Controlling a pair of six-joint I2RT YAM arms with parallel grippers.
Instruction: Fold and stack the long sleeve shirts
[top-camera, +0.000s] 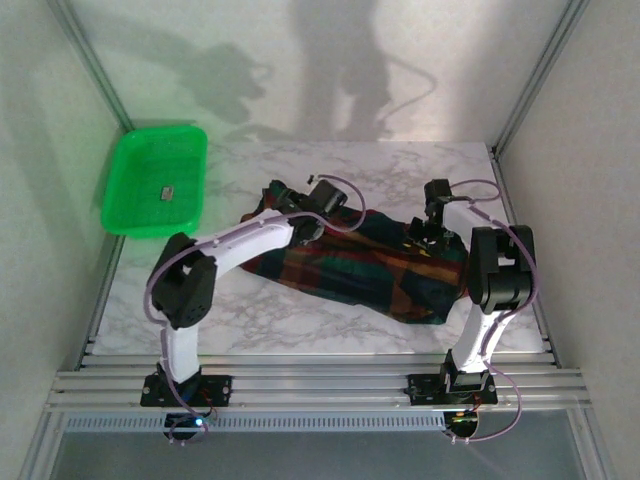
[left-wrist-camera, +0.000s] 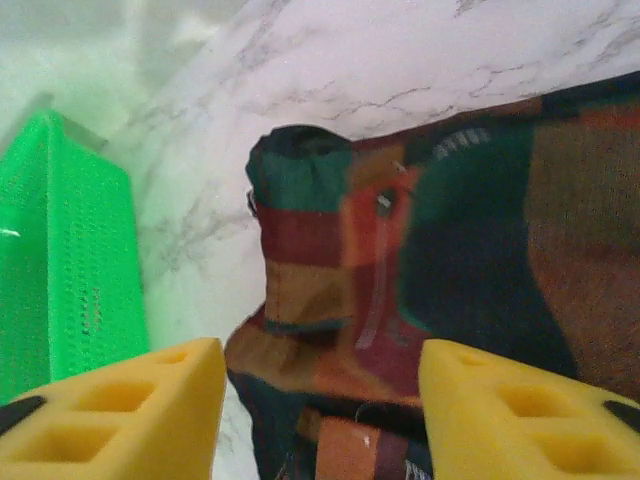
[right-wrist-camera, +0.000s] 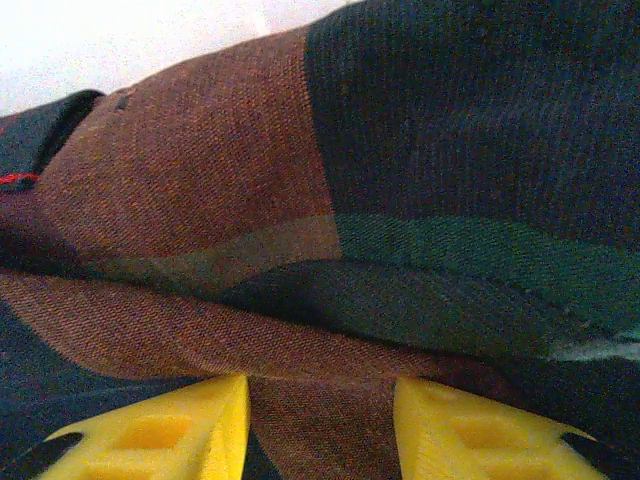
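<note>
On the marble table (top-camera: 300, 325), one plaid shirt (top-camera: 365, 268), rumpled and stretched from the middle towards the right edge, checked in dark green, red, orange and navy. Over its far left end, the left gripper (left-wrist-camera: 320, 352), yellow fingers (left-wrist-camera: 140, 400) spread wide with nothing clamped between them, poised over a bunched sleeve end lying on the marble next to the bulk of the cloth. Left of that, well apart from the shirt, a green tray (top-camera: 130, 210) at the far left corner, with a small grey item (top-camera: 167, 192) inside, too small to identify. At the far right end of the shirt, the right gripper (right-wrist-camera: 320, 385), pointed down into the cloth, tips partly apart and set against a raised fold of brown, navy and green weave. Cloth running between the tips, yet impossible to tell whether pinched or merely touched. Shirt not yet folded, no stack formed.
</note>
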